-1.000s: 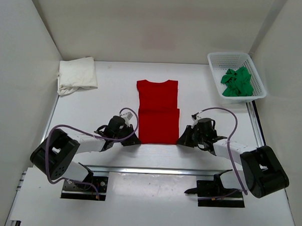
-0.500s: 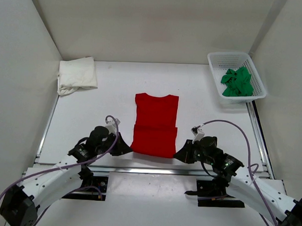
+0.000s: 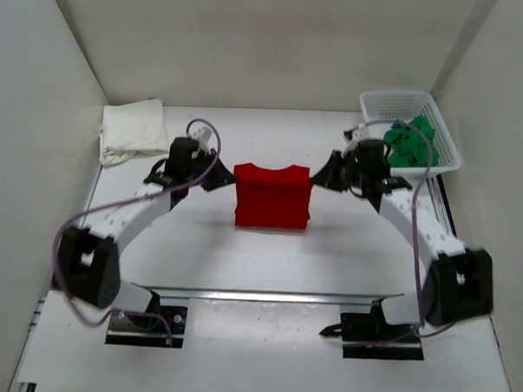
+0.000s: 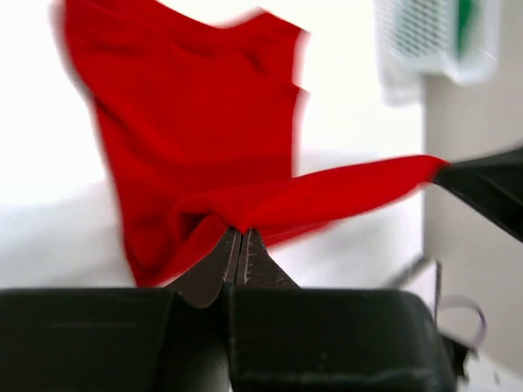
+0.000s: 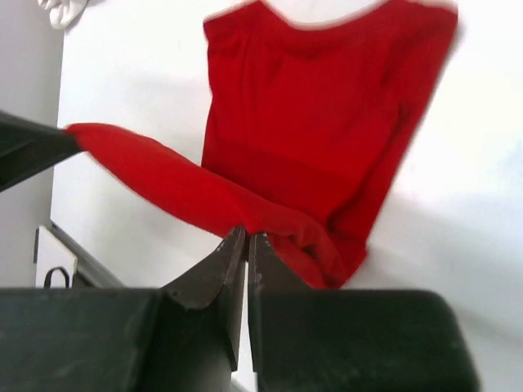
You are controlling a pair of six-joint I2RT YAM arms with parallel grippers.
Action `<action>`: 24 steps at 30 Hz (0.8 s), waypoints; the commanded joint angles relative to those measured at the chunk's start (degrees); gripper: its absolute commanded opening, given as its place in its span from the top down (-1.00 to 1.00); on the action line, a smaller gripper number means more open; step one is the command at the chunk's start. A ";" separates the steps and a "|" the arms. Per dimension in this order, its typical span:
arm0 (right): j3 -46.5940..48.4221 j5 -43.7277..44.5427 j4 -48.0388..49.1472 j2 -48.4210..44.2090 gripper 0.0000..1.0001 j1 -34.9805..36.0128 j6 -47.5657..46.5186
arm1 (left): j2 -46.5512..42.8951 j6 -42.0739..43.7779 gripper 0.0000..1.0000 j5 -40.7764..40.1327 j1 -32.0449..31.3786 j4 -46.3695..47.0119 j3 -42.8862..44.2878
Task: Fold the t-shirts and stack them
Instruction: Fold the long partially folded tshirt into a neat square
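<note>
The red t-shirt hangs folded over in the middle of the table, its near hem lifted and stretched taut between both grippers. My left gripper is shut on the hem's left corner. My right gripper is shut on the hem's right corner. The rest of the shirt lies on the table below. The cream-white t-shirt lies folded at the back left. The green t-shirt is crumpled in the basket.
A white mesh basket stands at the back right corner, also in the left wrist view. White walls close in the table on three sides. A metal rail runs along the near edge.
Both grippers have carried the shirt's near hem up and back toward the collar, doubling the red shirt over itself.
</note>
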 commanded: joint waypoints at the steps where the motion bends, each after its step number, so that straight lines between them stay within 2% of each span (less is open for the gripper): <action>1: 9.55 -2.88 2.22 13.05 1.00 -2.08 -5.63 | 11.80 1.43 1.00 -2.50 4.11 2.21 7.14; 5: 22.28 -4.81 0.37 26.70 1.00 -4.54 -6.43 | 24.29 0.72 1.00 -3.55 5.70 1.60 16.20; 10: 37.22 -2.37 -4.53 41.64 1.00 -5.07 -7.13 | 30.98 -1.47 0.97 -5.84 7.63 3.88 22.09; 13: 43.21 -2.01 -7.44 46.75 1.00 -5.08 -7.04 | 36.08 -1.39 0.58 -3.30 8.07 2.49 27.45; 14: 43.84 -1.74 -8.32 47.81 0.93 -5.07 -6.61 | 37.23 -1.65 0.39 -3.55 8.51 1.70 29.04; 15: 44.54 -1.48 -8.67 47.99 0.73 -4.73 -6.60 | 37.33 -1.91 0.15 -2.86 8.77 1.95 29.40; 16: 44.03 -1.74 -8.07 47.12 0.61 -5.16 -6.26 | 36.55 -2.35 0.00 -2.07 9.39 2.48 28.62; 18: 41.84 0.01 -6.66 42.92 0.19 -3.85 -6.60 | 32.60 -2.88 -0.05 -2.24 9.57 6.16 24.94; 19: 39.39 2.10 -5.96 41.68 0.03 -3.32 -6.86 | 31.45 -3.23 0.03 -2.41 9.57 7.22 23.88; 21: 35.53 4.49 -4.99 35.64 -0.05 -3.06 -6.34 | 27.24 -3.14 0.12 -2.94 8.25 9.85 19.76; 23: 24.66 5.38 1.39 30.72 0.06 -1.74 -5.46 | 25.38 -2.97 0.12 -2.41 4.14 9.69 17.03; 24: 21.73 4.59 3.60 27.81 0.40 -1.30 -4.33 | 24.59 -2.62 0.14 -2.33 1.77 11.60 15.10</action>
